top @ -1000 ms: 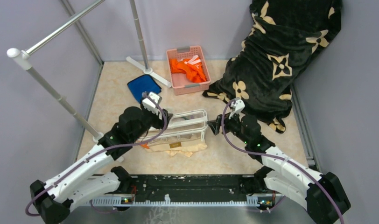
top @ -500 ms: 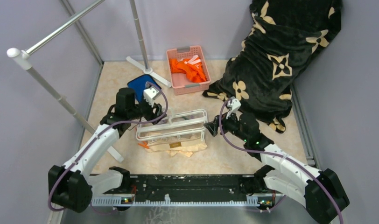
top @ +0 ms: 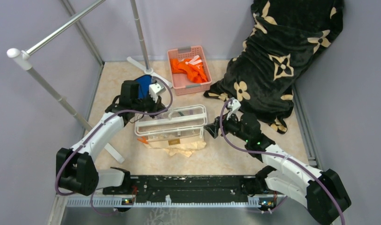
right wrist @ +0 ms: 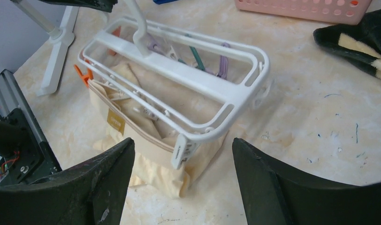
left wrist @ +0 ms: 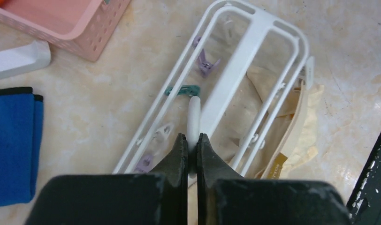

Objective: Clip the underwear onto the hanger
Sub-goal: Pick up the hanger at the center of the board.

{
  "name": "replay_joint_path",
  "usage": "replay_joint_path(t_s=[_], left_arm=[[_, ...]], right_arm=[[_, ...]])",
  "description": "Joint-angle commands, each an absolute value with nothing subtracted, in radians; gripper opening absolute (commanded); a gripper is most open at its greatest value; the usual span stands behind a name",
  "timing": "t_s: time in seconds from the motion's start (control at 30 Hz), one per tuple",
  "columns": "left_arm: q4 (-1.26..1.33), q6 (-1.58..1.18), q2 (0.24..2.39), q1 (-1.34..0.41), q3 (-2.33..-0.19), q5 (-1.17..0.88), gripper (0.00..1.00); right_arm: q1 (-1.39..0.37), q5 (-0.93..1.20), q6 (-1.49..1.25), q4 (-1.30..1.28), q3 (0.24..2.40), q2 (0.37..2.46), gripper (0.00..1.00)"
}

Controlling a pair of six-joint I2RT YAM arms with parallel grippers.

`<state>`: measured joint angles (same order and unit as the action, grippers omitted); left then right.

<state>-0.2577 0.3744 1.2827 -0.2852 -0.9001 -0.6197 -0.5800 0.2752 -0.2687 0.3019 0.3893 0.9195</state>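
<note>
The white hanger [top: 170, 123] sits low over the floor, its hook stem pinched between my left gripper's [top: 156, 104] jaws. The left wrist view shows that gripper [left wrist: 192, 146] shut on the hook, with the hanger's bars [left wrist: 245, 61] and small clips beyond it. The pale peach underwear [top: 177, 146] lies bunched under the frame, its label toward the front. My right gripper [top: 209, 130] is open just right of the frame. In the right wrist view its jaws [right wrist: 183, 140] stand wide on either side of a white corner clip [right wrist: 181, 150], above the underwear [right wrist: 146, 112] and hanger [right wrist: 179, 75].
A pink basket [top: 188, 70] of orange clothes stands at the back. A blue folded cloth [top: 142, 84] lies behind my left wrist. A black flowered blanket [top: 282, 51] fills the back right. The grey rack pole [top: 52, 93] and its white foot [top: 148, 71] are on the left.
My left arm turned and came down over the frame and its jaws closed on the hanger's hook. The frame shifted slightly left. The right gripper stayed open, nearly still.
</note>
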Motion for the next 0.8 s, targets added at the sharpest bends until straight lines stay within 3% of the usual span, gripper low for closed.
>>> replay_joint_path(t_s=[0.0,0.3,0.77], left_arm=[[-0.273,0.339,1.258,-0.273,-0.986,-0.692,0.0],[-0.264,0.297,1.042,-0.273,-1.081,-0.727,0.0],[-0.376,0.335,1.154,-0.273,-1.539,-0.786,0.0]], right_arm=[[-0.588,0.276,-0.253,0.345,0.441,0.893,0.75],[-0.588,0.125,-0.061,0.234,0.577,0.632,0.75],[-0.588,0.447,0.153,-0.27,1.161,0.743,0.75]])
